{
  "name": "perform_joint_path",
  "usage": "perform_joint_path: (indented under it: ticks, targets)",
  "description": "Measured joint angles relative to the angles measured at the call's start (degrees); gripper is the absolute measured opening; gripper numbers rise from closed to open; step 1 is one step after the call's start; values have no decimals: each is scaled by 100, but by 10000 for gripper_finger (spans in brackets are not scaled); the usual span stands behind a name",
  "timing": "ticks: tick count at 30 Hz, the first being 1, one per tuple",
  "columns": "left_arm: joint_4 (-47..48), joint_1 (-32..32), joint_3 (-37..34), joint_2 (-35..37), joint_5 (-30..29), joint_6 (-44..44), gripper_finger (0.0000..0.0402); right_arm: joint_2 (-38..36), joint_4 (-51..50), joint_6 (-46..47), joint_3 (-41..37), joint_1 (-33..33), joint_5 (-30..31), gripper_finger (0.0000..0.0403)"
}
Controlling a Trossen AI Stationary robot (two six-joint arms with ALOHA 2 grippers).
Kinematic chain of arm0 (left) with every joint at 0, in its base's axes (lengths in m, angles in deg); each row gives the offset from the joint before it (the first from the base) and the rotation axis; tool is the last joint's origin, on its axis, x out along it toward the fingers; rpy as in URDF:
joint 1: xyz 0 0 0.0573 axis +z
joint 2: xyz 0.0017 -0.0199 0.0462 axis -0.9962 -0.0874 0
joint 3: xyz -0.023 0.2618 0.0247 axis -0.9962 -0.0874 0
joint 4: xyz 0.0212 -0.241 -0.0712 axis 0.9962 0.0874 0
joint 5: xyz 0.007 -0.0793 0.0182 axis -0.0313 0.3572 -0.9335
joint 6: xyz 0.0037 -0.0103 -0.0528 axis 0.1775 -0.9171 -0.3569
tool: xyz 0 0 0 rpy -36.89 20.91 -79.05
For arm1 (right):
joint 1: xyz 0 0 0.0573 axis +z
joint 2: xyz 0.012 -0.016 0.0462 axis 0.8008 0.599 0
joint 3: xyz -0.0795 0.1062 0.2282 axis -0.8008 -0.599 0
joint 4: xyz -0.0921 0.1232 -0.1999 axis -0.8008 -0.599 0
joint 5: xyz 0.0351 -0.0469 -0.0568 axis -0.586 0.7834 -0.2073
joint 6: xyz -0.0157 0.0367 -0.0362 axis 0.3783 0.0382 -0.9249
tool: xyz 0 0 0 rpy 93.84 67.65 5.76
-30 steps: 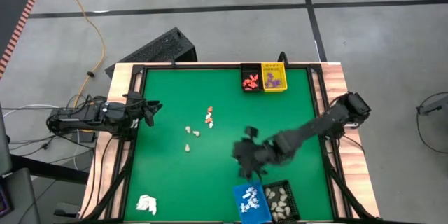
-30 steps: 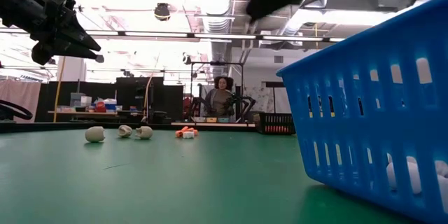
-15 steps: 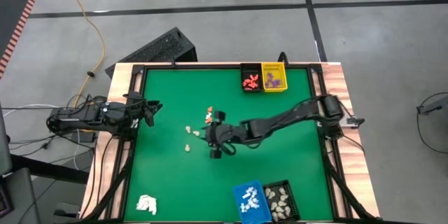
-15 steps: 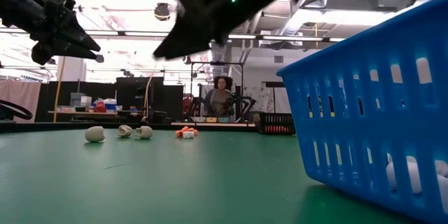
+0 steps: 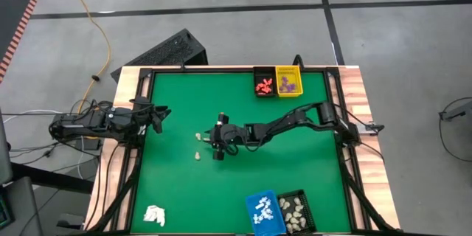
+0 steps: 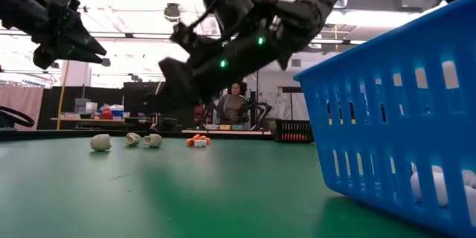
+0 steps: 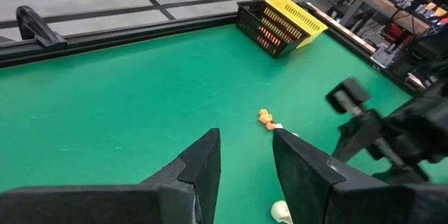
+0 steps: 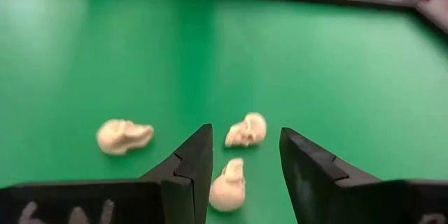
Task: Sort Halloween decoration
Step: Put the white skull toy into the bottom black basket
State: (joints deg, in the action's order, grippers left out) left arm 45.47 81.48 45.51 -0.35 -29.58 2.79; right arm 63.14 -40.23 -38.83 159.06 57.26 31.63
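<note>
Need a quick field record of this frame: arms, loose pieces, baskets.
right end effector: open, empty, over the mat's middle above the cream skull pieces
left end effector: open, empty, waiting at the mat's left edge
loose pieces: three cream skulls, plus orange-red pieces nearby
far baskets: black basket with orange-red pieces; yellow basket with purple ones
near baskets: blue basket with white pieces; black basket with cream ones
white wadded lump: near-left corner

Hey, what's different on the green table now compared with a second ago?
The right arm swung from above the blue plastic basket at the table's near edge out to mid-table. Its right gripper, open and empty, now hangs over the three loose cream skull pieces. Nothing was taken or dropped. The left gripper stayed raised at the left edge, open; the skulls and the orange pieces have not moved.
</note>
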Motion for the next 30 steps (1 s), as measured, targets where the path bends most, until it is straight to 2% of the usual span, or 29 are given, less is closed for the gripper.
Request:
perform_joint_path:
  ticks: [6, 16, 26, 30]
  targets:
    - [2, 2, 0, -2, -7, 0, 121, 371, 172, 399, 28, -125, -240, 159]
    - [22, 0, 0, -2, -7, -7, 121, 836, 437, 834, 81, -94, -227, 155]
    - [22, 2, 0, -2, -5, -26, 121, 812, 300, 811, 76, -41, -50, 64]
    - [22, 2, 0, -2, -5, -26, 121, 758, 307, 811, 70, -7, -49, 52]
